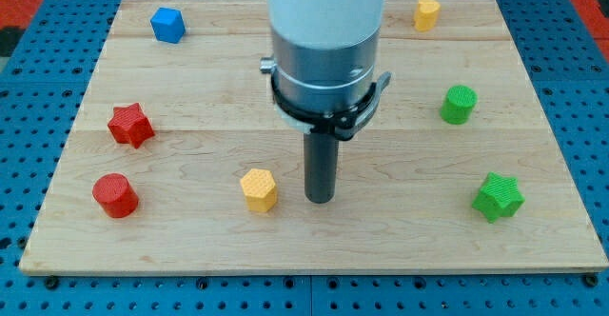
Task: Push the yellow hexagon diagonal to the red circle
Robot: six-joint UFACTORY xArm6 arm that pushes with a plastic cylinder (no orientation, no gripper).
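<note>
We see the wooden counter (314, 245) filling most of the view, resting on a blue perforated surface (29, 78). Above its middle hangs our arm (326, 30), a broad white and grey cylinder with a dark clamp ring around its lower edge. From it the dark rod drops straight down, and my tip (320, 200) meets the counter a little below the centre. This rod is our only tool: it has no parts that could stand apart or close together, and it clamps on nothing.

The yellow hexagon (259, 188) sits just beside my tip, on the view's left of it, with a narrow gap showing between the two. The red circle (115, 195) lies well apart from the hexagon, near the counter's left edge and at about the same height in the view. Just above it stands the red star (130, 125). The blue block (167, 24), of a roughly cubic shape, is at the view's top left. A second yellow block (427, 12) is at the top right, its shape hard to make out. On the right side we find the green cylinder (459, 104) and, below it, the green star (499, 196).
</note>
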